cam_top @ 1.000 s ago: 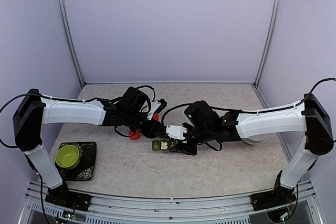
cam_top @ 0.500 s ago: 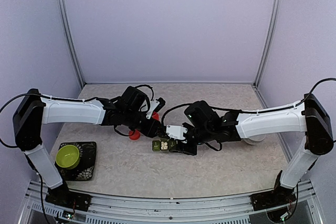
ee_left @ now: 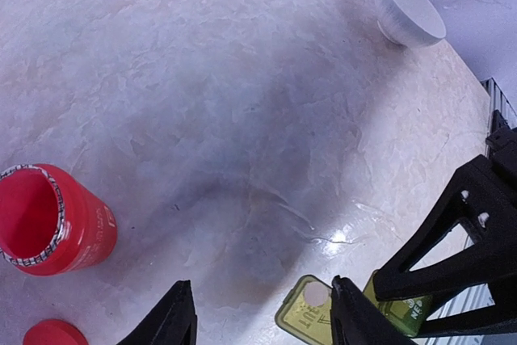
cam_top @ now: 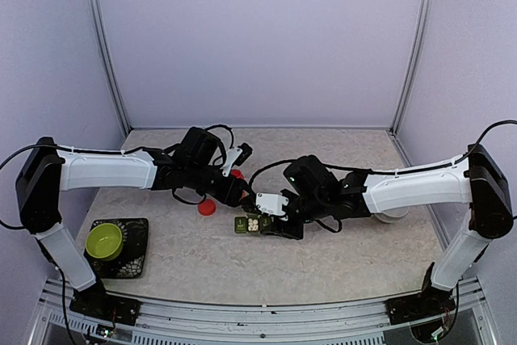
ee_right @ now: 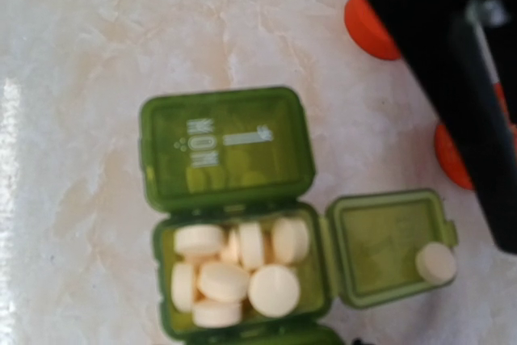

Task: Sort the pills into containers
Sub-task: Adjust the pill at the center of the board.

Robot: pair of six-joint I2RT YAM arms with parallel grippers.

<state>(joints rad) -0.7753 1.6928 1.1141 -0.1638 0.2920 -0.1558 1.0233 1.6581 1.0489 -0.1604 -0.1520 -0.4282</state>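
On pale marbled table [cam_top: 339, 260]. Clamped in right hand [cam_top: 277, 227]: dark green plastic three-cell pill box [ee_right: 230, 151], small whitish round pills [ee_right: 234, 272] heaped in one open cell. Left hand [ee_left: 260, 318] apart, empty, just beside box.

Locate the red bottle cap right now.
Top view: the red cap lies on the table left of centre, just left of the green pill box, with the open red bottle beside it.
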